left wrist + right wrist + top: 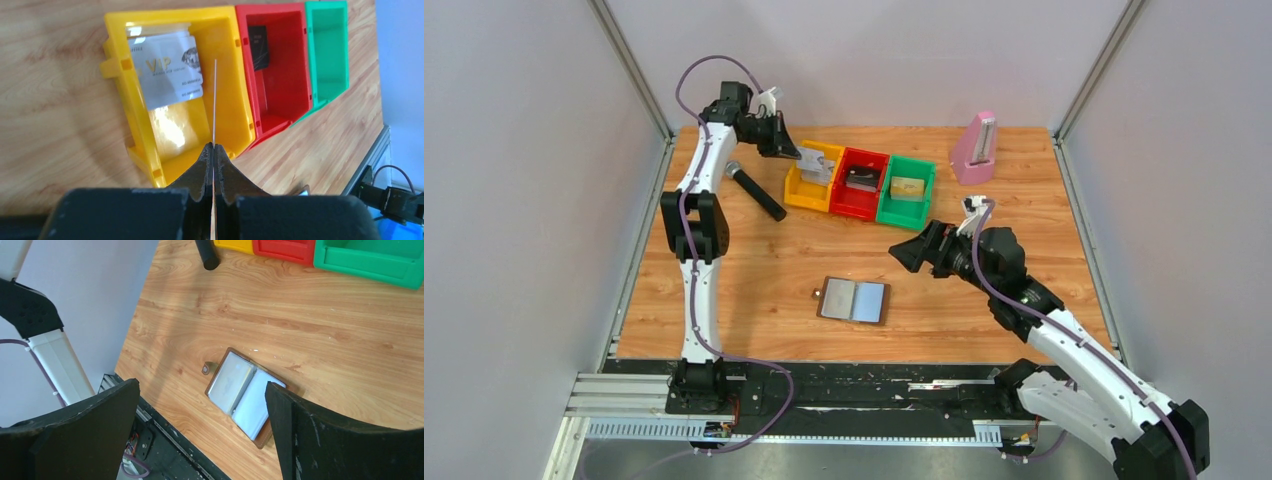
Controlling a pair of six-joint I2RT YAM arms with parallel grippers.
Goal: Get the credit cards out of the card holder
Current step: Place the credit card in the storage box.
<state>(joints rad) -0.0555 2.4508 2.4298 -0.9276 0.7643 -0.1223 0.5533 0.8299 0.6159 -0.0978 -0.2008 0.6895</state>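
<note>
The card holder point(854, 300) lies open on the table's near middle, brown rim, two silvery panels; it also shows in the right wrist view point(242, 392). My left gripper point(213, 147) is at the back left, above the yellow bin point(125, 100), shut on a thin card point(215, 100) seen edge-on. A silver VIP card point(167, 70) leans in the yellow bin. A black card point(258, 47) lies in the red bin point(245, 60). A gold card point(908, 186) lies in the green bin point(907, 210). My right gripper point(909, 250) is open and empty, above and right of the holder.
A black microphone point(756, 190) lies left of the bins. A pink metronome point(975, 148) stands at the back right. Grey walls close in the table on three sides. The black rail with the arm bases runs along the near edge.
</note>
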